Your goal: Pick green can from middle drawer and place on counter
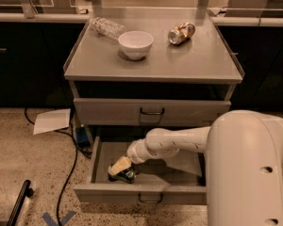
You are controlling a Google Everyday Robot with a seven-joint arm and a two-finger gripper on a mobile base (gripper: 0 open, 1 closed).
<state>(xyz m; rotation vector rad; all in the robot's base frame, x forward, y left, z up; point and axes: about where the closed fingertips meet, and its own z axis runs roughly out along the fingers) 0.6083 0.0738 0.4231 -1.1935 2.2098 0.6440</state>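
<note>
The green can (128,175) is lying in the open middle drawer (141,193), front-left, just beside the gripper (119,166); the grey counter (203,62) is sitting above.

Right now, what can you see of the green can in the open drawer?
The green can sits low in the open drawer, near its front left corner. Only a small, dark, shiny green patch shows, because the gripper is down in the drawer right over it and covers the rest. Its pose and any markings cannot be made out, but the gripper does not have hold of it.
</note>
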